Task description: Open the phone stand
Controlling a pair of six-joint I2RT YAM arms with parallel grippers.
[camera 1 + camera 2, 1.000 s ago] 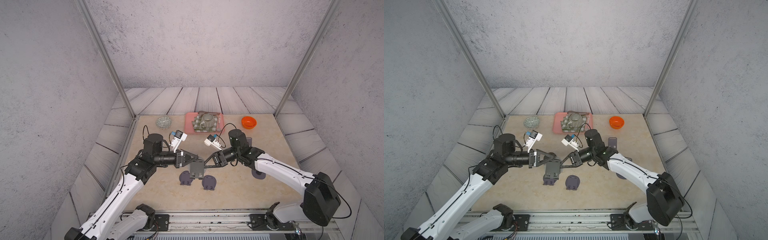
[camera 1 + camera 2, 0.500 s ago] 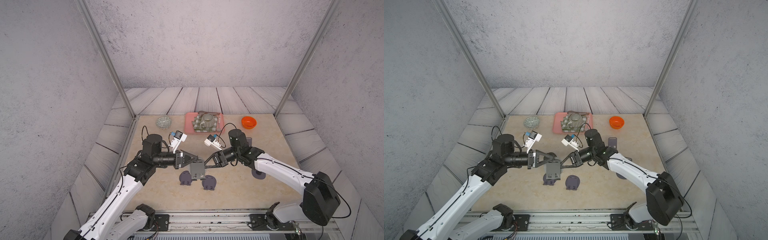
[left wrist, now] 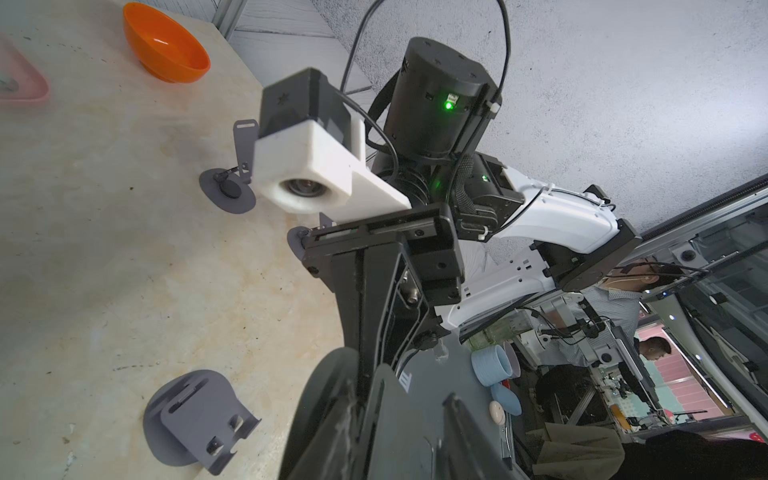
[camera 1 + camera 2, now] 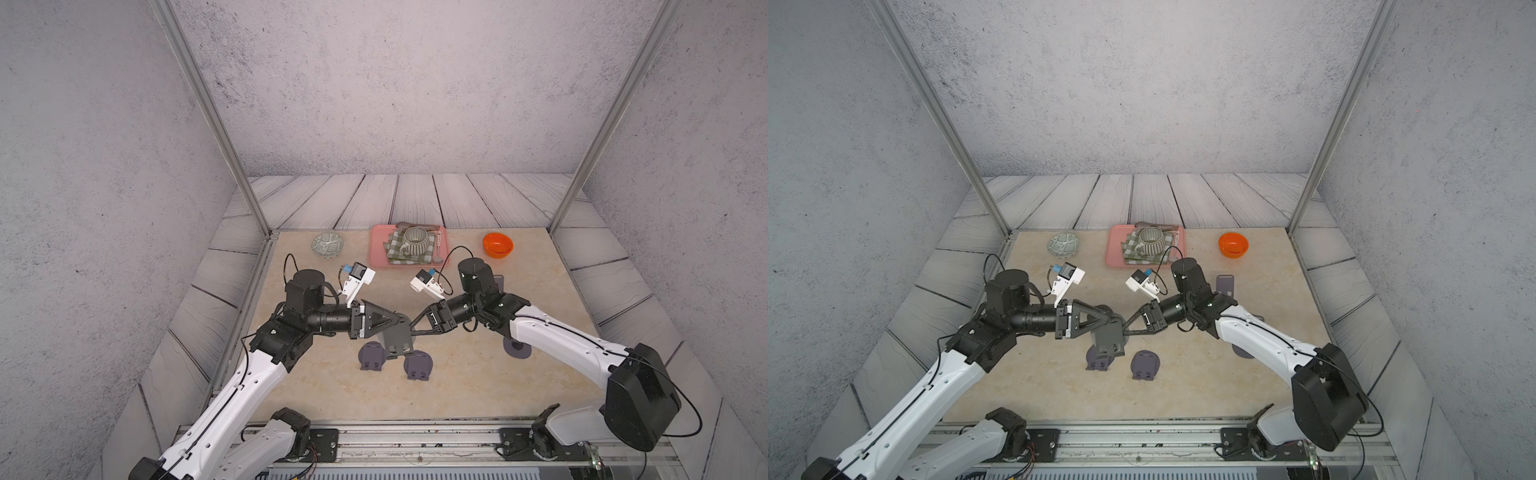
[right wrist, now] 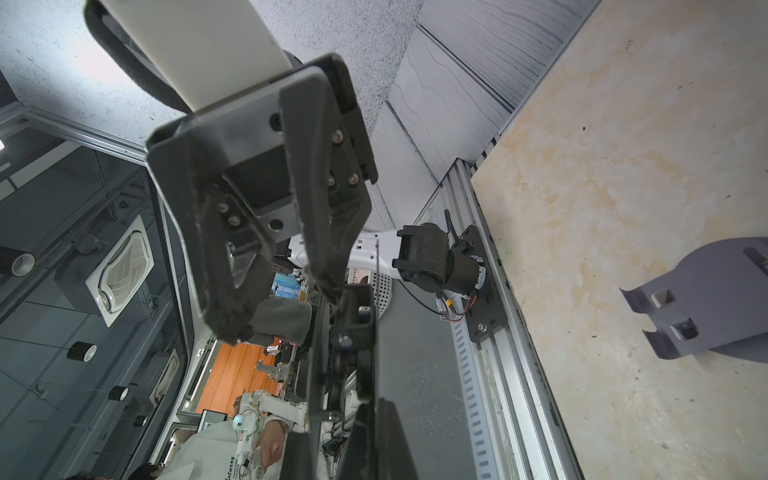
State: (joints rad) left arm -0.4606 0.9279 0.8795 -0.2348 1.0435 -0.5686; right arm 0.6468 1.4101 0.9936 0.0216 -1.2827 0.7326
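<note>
Right wrist view shows the left gripper [image 5: 277,309] with its jaws apart: one finger [image 5: 326,232] ends right at the edge of the stand [image 5: 347,332], the other is clear of it. In both top views the two arms meet over the middle of the table [image 4: 457,386], and the stand hangs in the air between their tips, off the surface. The right gripper [image 4: 412,329] is clamped tight on the stand's right side and bears it. How far the stand is unfolded I cannot tell.

On the table under it lie two more. A second stand [image 4: 372,356] sits partly hidden behind the held one, and a third stand [image 4: 418,365] lies just beside that, toward the right arm; both have the plate tilted up off a round base. A fourth stand [image 4: 516,348] shows under the right arm, and a fifth stand [image 4: 1225,283] rises upright behind that arm. Along the far edge sit a patterned bowl [image 4: 327,245], a pink tray [image 4: 376,249] with a checked cloth [image 4: 395,249] and a striped cup [image 4: 415,241], and an orange bowl [image 4: 498,244], all well apart from the grippers.
</note>
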